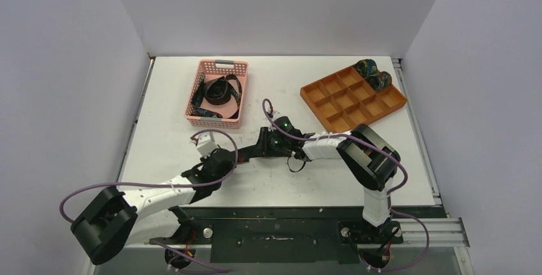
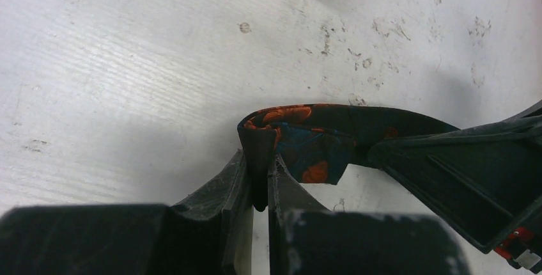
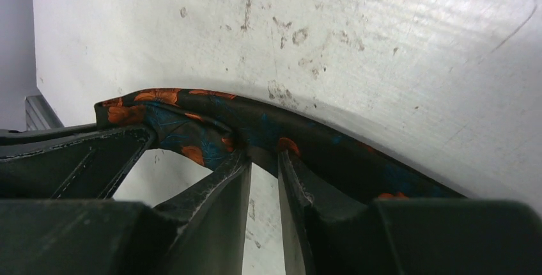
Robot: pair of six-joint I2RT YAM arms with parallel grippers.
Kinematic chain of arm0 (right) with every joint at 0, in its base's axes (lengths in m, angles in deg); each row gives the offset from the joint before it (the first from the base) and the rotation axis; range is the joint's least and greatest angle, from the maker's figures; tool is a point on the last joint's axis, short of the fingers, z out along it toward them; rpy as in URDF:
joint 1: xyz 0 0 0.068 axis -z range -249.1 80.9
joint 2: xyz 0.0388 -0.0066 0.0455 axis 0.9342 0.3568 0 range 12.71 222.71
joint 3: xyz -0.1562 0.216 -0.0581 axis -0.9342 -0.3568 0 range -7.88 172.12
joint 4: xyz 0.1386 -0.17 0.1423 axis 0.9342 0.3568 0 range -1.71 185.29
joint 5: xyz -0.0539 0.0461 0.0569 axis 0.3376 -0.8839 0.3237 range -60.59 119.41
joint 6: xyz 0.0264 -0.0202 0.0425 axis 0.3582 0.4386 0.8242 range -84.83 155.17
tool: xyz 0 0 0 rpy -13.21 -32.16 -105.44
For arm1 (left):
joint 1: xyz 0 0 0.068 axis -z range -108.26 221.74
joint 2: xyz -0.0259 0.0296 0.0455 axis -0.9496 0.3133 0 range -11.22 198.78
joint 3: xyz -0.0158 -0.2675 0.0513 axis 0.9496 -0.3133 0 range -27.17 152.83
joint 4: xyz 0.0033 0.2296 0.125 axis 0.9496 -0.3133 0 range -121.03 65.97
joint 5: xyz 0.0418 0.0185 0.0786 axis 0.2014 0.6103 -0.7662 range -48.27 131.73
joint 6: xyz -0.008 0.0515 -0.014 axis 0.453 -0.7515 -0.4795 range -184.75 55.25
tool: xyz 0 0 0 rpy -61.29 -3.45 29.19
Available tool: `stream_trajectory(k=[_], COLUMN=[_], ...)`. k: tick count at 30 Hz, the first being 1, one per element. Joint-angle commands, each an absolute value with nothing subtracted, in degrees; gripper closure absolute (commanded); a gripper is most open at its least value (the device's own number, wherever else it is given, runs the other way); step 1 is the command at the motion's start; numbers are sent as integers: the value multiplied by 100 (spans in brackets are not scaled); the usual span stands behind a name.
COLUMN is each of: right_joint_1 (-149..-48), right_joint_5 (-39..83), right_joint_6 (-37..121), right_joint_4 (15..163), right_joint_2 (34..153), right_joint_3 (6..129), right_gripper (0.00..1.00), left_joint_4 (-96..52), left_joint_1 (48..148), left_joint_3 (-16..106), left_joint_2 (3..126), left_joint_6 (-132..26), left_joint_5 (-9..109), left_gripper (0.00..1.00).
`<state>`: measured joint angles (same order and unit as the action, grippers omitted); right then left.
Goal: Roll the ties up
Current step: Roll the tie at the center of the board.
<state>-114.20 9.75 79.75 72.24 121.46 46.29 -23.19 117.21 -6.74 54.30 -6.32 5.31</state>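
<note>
Left wrist view: left gripper [image 2: 259, 160] clamped on folded end of orange-patterned tie [image 2: 319, 131], fold standing on edge over table [image 2: 128, 64]. Right gripper [image 3: 263, 160] jaws narrow, tie strip across tips; pinched or merely touching, could not tell. Tie sat mid-table toward near edge. Two rolled ties [image 1: 374, 75] in tray [image 1: 332, 99] by far right corner; loose ties [image 1: 217, 93] in basket [image 1: 193, 93] near far edge.
</note>
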Motion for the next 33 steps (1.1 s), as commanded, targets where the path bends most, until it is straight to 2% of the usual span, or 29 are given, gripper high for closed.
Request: stream_trajectory(k=[1, 13, 25, 33], right_joint_1=[-11419, -11287, -11568, -11819], right_joint_5=[1471, 2337, 2471, 2444], right_joint_6=[7602, 7035, 6771, 6676], right_joint_4=[7384, 7941, 8071, 8018], right_joint_2=[11799, 12391, 12310, 11545], right_joint_3=[5051, 5735, 5081, 4097], right_gripper=[74, 76, 78, 79], left_joint_4=[-1317, -616, -602, -1133], left_joint_1=[11397, 10726, 10077, 10042], left_joint_3=[-1106, -1798, -1699, -1699], left_joint_2=[4948, 4247, 4538, 4142], left_joint_6=[-52, 555, 376, -75], left_joint_5=[964, 1569, 2276, 2994], left_gripper=[100, 100, 100, 100])
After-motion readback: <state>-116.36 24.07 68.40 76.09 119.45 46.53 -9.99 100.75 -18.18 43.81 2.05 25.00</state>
